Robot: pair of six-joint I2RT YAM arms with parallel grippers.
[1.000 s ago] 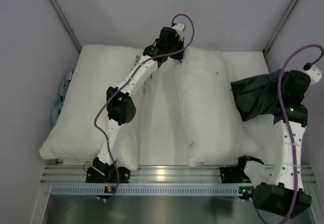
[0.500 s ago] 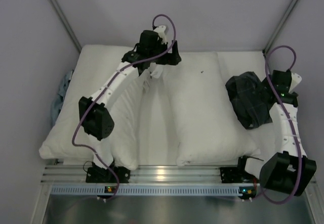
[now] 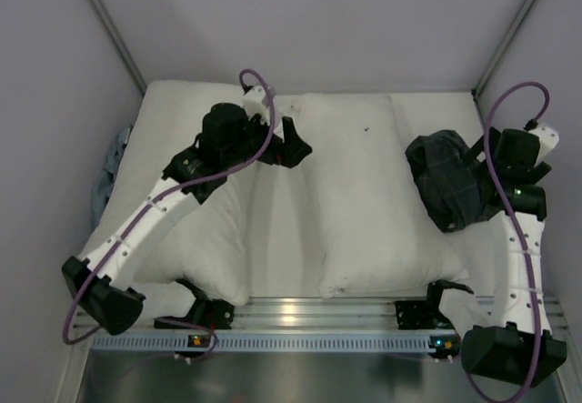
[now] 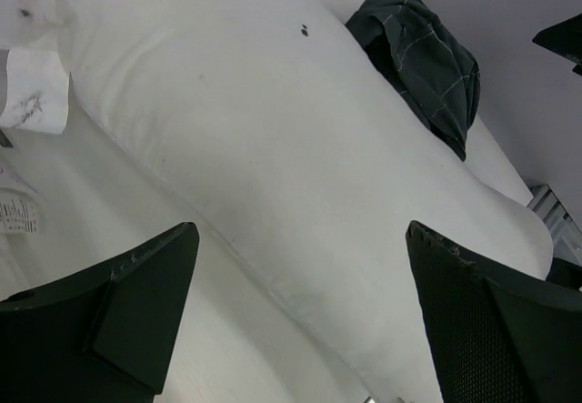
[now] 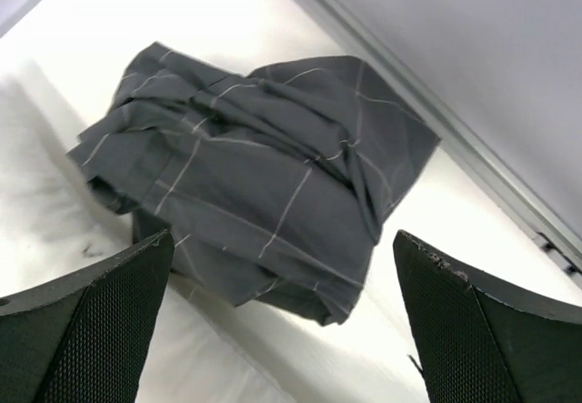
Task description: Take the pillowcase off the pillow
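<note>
The plain white pillow [image 3: 364,194] lies bare down the middle of the table, a tiny dark speck near its far end. At its right, apart from it, the dark grey checked pillowcase [image 3: 446,180] sits crumpled in a heap. My left gripper [image 3: 293,144] hovers open beside the pillow's far left corner; in its wrist view the gripper [image 4: 300,230] has only the pillow [image 4: 255,121] between its jaws, the pillowcase [image 4: 418,48] beyond. My right gripper [image 3: 498,165] stands open just right of the heap; in the right wrist view it [image 5: 282,235] holds nothing, the pillowcase [image 5: 264,176] lying ahead of it.
A second white pillow [image 3: 173,157] lies at the left under my left arm, with white printed tags [image 4: 36,103] between the two pillows. Pale blue cloth [image 3: 109,162] is wedged against the left wall. Walls close in on three sides; a metal rail [image 3: 291,312] runs along the near edge.
The right gripper opened and let go of the pillowcase, which dropped into a heap. The left gripper opened and drew back from the pillow's far end toward the left. The pillow settled flat.
</note>
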